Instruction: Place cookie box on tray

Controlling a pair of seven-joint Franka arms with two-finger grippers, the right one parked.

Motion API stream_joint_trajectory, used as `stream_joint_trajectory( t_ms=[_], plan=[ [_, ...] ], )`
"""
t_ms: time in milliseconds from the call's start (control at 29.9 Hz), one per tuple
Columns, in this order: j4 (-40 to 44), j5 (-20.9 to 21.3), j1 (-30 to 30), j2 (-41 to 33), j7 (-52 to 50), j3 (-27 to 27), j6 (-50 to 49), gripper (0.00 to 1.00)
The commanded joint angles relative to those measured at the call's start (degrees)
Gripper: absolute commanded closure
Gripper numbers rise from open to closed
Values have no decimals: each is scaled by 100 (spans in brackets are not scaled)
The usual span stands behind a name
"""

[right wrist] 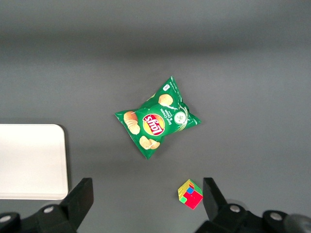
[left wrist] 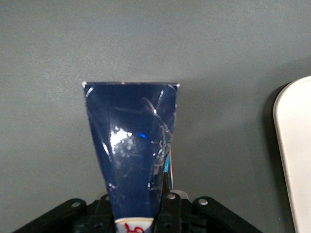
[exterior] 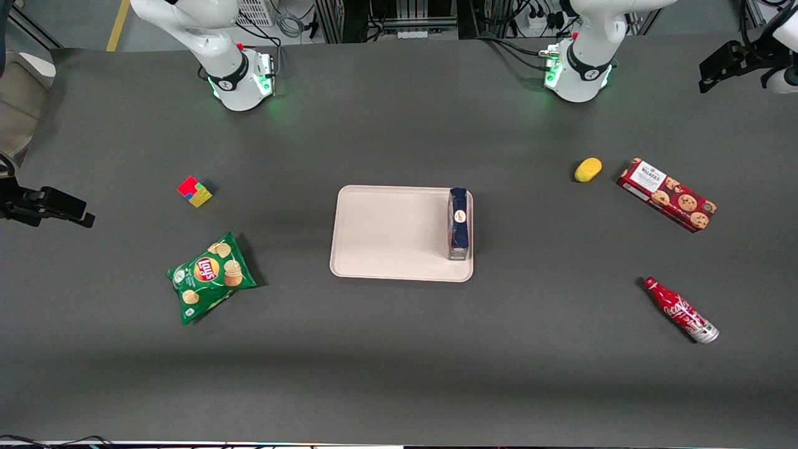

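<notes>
While looking down from the front, seeing the broad dark grey matte table (exterior: 399, 374) carrying the large flat pale pinkish-beige plastic tray (exterior: 393, 234) at its middle. Finding the slim dark navy-blue cardboard cookie box (exterior: 459, 224) resting on its narrow long side in that tray, along the rim toward the working arm's end. Catching the black left-arm gripper (left wrist: 138, 213) also from the left wrist, with the box running close-up into it and a tray edge beside. Being unable to tell whether clamped or loose.

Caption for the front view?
Cookie box rests on tray, along its working-arm edge; hand hovers off toward that table end.
</notes>
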Motion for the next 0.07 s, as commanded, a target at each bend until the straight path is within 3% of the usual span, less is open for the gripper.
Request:
stream_joint_trajectory(
  t_ms=[0,33],
  plan=[
    [-94,-98,-75,-104,87,58,107,0],
    [-85,-98,-75,-96,87,58,107,0]
  ],
)
